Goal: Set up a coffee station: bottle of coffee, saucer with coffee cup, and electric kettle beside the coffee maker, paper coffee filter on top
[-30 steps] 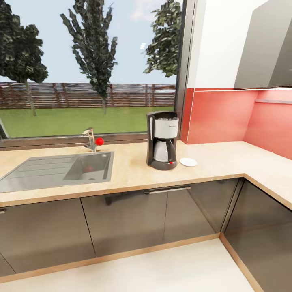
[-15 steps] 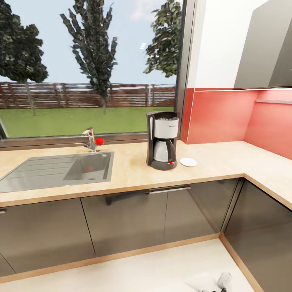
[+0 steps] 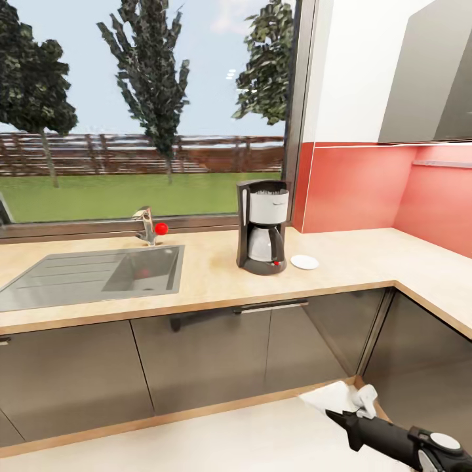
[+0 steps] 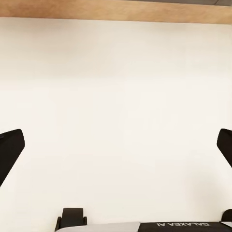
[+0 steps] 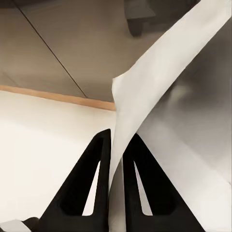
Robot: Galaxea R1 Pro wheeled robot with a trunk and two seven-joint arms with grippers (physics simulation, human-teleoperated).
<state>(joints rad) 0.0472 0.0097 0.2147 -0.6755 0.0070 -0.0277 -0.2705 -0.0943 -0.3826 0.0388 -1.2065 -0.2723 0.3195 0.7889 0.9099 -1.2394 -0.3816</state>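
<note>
While the paper coffee filter [image 5: 159,92] is pinched in the right gripper [image 5: 117,159] jaws low before the table [image 3: 210,278], only the coffee maker [image 3: 263,226] and saucer [image 3: 304,262] are placed mid-table; left gripper [image 4: 116,145] jaws are spread, empty.

The head camera looks forward and down over the bench [image 3: 210,288] from some way back. The left wrist camera faces the pale floor [image 4: 116,96] closely. The right wrist camera sees floor and cabinet fronts [image 5: 53,43].

The left gripper [image 4: 116,147] hangs with its black fingertips [image 4: 9,152] spread wide over pale floor [image 4: 116,96], with what looks like a wooden plinth strip [image 4: 116,9] beyond.
</note>
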